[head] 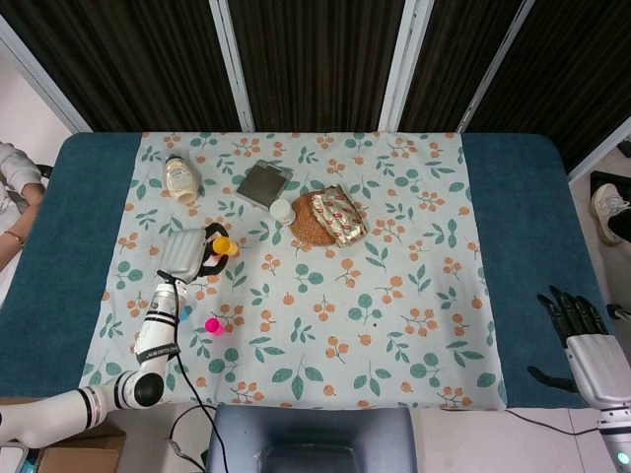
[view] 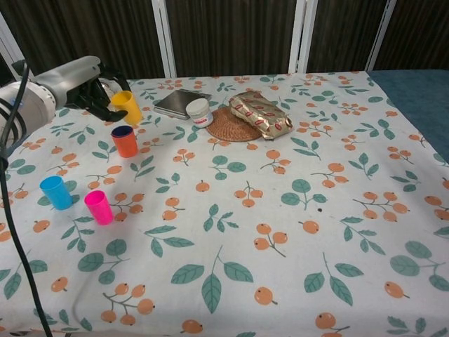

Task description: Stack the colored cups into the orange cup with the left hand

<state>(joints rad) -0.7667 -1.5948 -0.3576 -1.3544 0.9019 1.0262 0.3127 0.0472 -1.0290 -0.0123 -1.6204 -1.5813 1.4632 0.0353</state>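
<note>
In the chest view my left hand [view: 83,83] holds a yellow cup [view: 127,107] in the air, tilted, just above and behind the orange cup [view: 125,141]. The orange cup stands upright on the cloth with a dark blue cup nested inside. A light blue cup [view: 56,192] and a pink cup [view: 99,207] stand nearer the front left. From the head view, the left hand [head: 185,252] and yellow cup [head: 224,245] cover the orange cup; the pink cup [head: 212,325] shows below. My right hand [head: 582,335] hangs with its fingers apart and nothing in it, off the table's right front corner.
At the back lie a jar on its side [view: 104,98], a dark flat tin [view: 182,102], a small white pot [view: 199,112] and a gold snack packet [view: 261,114] on a woven mat [view: 226,128]. A person's arm [head: 14,187] shows at the left edge.
</note>
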